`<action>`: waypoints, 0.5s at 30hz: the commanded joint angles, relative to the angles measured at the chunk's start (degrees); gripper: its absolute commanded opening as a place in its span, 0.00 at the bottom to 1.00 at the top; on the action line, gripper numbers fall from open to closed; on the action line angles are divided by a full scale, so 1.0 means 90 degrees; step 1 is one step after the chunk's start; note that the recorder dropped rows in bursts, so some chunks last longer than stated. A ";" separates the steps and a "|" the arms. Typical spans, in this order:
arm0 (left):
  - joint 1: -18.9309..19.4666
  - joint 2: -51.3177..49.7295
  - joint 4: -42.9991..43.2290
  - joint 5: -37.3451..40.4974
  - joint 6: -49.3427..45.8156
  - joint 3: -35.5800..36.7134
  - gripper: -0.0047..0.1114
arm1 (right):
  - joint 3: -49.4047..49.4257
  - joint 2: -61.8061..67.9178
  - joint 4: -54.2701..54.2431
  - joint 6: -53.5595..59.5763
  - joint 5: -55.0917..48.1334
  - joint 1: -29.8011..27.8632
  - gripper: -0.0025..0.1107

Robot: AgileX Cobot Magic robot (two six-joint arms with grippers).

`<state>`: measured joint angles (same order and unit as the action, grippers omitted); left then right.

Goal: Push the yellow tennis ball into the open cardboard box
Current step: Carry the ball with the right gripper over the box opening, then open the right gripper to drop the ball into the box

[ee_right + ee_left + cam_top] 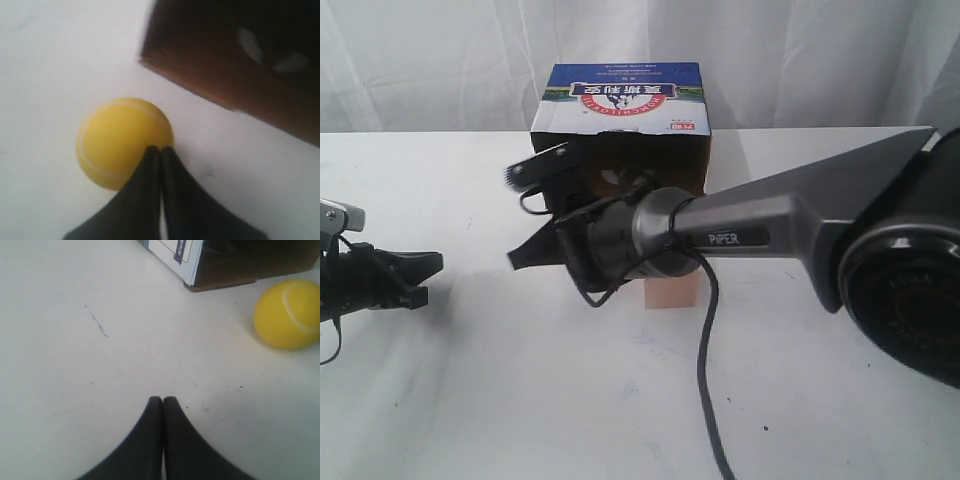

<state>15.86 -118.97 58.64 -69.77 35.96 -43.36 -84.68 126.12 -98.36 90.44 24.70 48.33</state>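
Observation:
The yellow tennis ball (119, 141) lies on the white table a short way from the open cardboard box (235, 70). My right gripper (160, 149) is shut, its tips moving quickly close by the ball. In the exterior view the box (620, 95) stands at the back centre, and the right arm (740, 225) reaching across hides the ball. My left gripper (163, 400) is shut and holds nothing, low over the table at the left (428, 270). From there the ball (287, 315) shows beside a box corner (220, 265).
A pale wooden cube (672, 290) sits on the table just below the right arm, partly covered by it. A black cable (705, 370) hangs from the right wrist toward the table's front. White curtains close off the back.

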 commanded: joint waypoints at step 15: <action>0.0006 0.0027 -0.0053 -0.0022 -0.0006 -0.0009 0.04 | -0.0149 -0.0327 -0.0176 0.0305 0.0262 0.0596 0.02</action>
<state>15.86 -118.97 58.15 -69.77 35.96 -43.36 -85.66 123.96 -100.08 92.50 26.33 52.91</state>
